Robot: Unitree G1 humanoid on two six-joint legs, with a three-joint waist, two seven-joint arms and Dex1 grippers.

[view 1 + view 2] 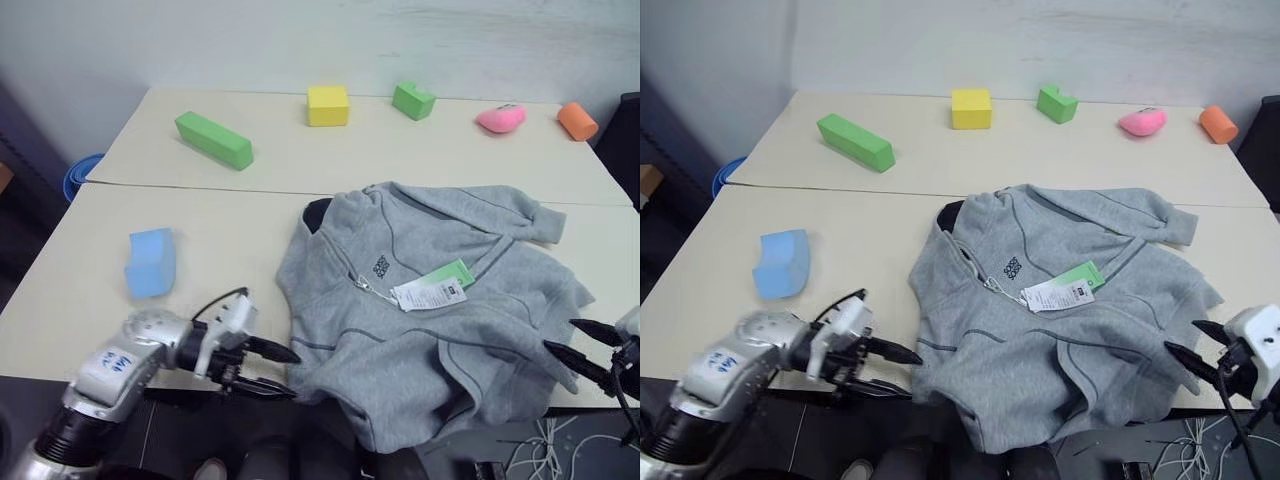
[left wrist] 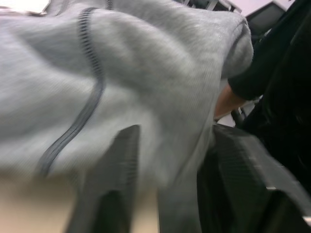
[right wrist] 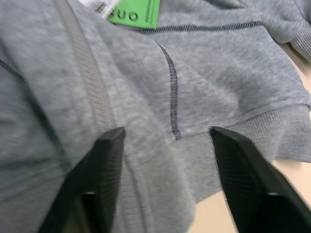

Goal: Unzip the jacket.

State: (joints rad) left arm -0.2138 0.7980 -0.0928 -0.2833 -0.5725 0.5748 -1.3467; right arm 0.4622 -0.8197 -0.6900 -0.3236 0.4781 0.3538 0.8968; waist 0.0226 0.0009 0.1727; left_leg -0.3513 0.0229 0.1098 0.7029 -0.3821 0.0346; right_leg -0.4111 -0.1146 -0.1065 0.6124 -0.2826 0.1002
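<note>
a: jacket (image 1: pixel 430 310) is spread on the near table (image 1: pixel 200 230), hood end toward the far side, hem hanging over the near edge. where is the zip line seen?

b: it is seen running from the collar past the paper tags (image 1: pixel 432 287) down toward the near hem, so its long axis lies roughly away-and-toward the robot, slanted.

a: and the grippers?

b: left gripper (image 1: pixel 272 372) is held spread and empty just beside the jacket's left hem, pointed at it. right gripper (image 1: pixel 585 352) is likewise parted, nothing grasped, at the right hem. the slider itself cannot be made out; the right one is judged nearer the zip's lower end.
</note>
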